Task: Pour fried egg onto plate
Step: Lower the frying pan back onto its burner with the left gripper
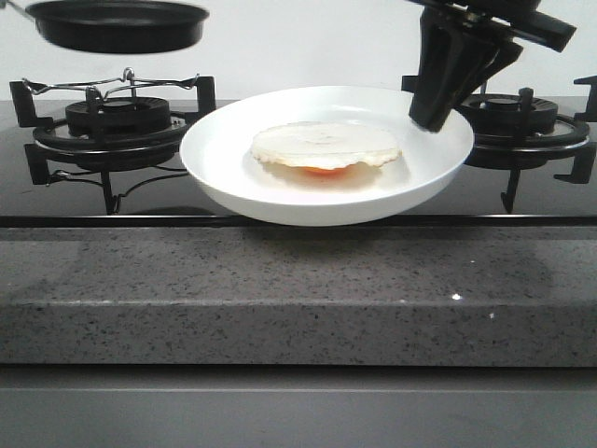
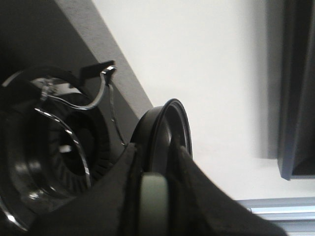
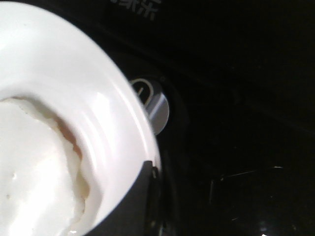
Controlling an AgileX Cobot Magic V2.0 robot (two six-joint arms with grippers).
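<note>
Egg: the fried egg lay flat in the middle of the plate, upside down by the look of it, a sliver of orange yolk showing under its near edge
Plate: it was held off the stove between the two burners, roughly level, its near rim out over the stone counter edge
Right gripper: the right gripper was clamped on the plate's far right rim; the right wrist view showed a dark finger pressed against the rim's outside
Left gripper: the left gripper was closed on the handle of the frying pan, which hung level and high above the left burner, well apart from the plate
Stage: the pour looked complete, leaving only the setting down of pan and plate
Doing it well: the plate should be kept level so the egg did not slide to the rim, and lowered slowly before the grip was released
Pan: it should go back down centred on the burner's supports, without swinging over the plate
Risk: a one-sided rim grip could let the glossy plate tip or slip
</note>
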